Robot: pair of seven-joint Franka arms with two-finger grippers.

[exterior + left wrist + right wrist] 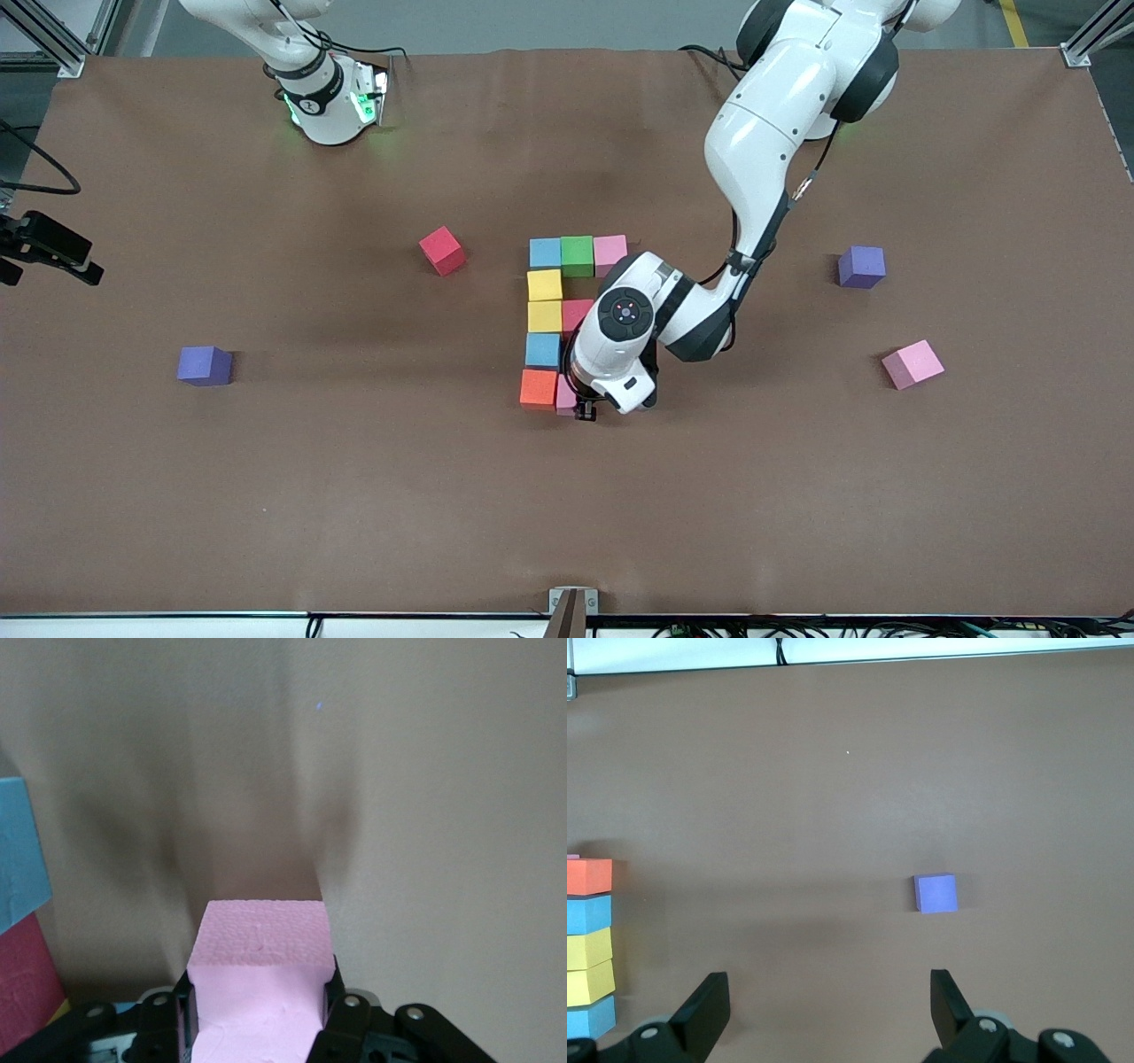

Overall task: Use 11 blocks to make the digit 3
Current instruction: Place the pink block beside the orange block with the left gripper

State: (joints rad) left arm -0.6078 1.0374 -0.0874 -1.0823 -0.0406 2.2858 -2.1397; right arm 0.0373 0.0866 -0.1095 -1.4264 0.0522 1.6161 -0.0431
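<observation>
My left gripper (582, 406) is shut on a pink cube (259, 935), low over the table right beside the orange cube (538, 387). The left gripper (260, 997) has a finger on each side of that cube. The figure stands as a row of light blue (546, 252), green (577, 255) and pink (609, 252), then a column of two yellow cubes (544, 299), light blue (542, 349) and orange. A deep pink-red cube (577, 311) touches the lower yellow one. My right gripper (828, 992) is open and holds nothing; the right arm (323, 97) waits near its base.
A red cube (442, 250) lies loose toward the right arm's end. A pink cube (912, 364) and a purple cube (861, 266) lie toward the left arm's end. Another purple cube (205, 365) sits alone toward the right arm's end.
</observation>
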